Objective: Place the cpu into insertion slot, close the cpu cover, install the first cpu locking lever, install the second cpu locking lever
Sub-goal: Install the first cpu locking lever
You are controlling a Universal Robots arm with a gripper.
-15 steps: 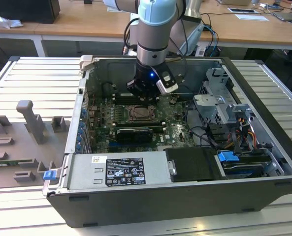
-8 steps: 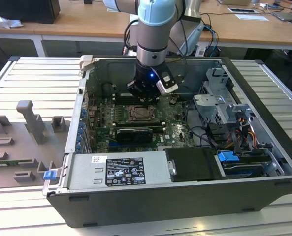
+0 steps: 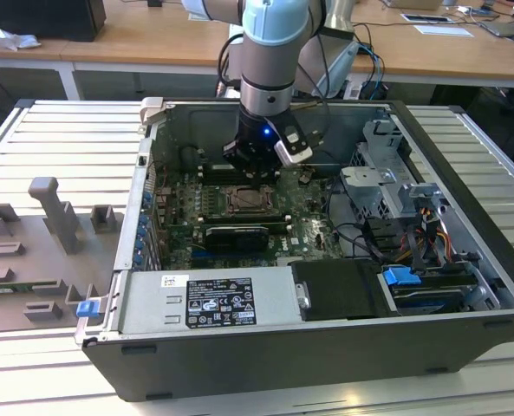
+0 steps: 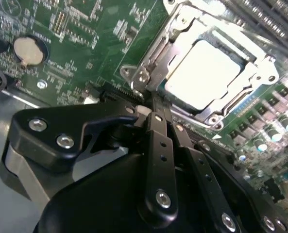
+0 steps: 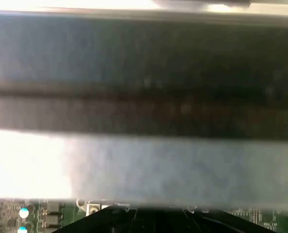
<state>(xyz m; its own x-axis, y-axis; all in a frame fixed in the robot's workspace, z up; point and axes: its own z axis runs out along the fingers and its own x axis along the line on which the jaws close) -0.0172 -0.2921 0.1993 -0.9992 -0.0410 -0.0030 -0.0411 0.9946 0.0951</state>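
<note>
In the second wrist view the gripper point(image 4: 156, 104) filled the foreground, its black fingers point(image 4: 159, 145) pressed together with no gap and nothing between them, their tips just short of the socket's corner. Beyond the tips, at about one o'clock, the cpu point(image 4: 204, 73) lay flat in the insertion slot point(image 4: 241, 99), its pale face glaring under the light. The cpu cover point(image 4: 175, 36) framed the chip, lying down over it. A round coin cell point(image 4: 29, 50) sat on the green motherboard point(image 4: 95, 43) at about ten o'clock, well apart from the socket.

In the exterior view the gripper point(image 3: 258, 173) hung just at the socket's far edge inside the open computer case point(image 3: 326, 364), the arm point(image 3: 270, 52) hiding the board behind it. Nearer the camera sat the power supply point(image 3: 209, 299); tangled cables point(image 3: 369, 238) lay at three o'clock. Whether the locking levers were latched could not be made out.

In the first wrist view a blurred dark band point(image 5: 144, 73) blocked nearly everything.
</note>
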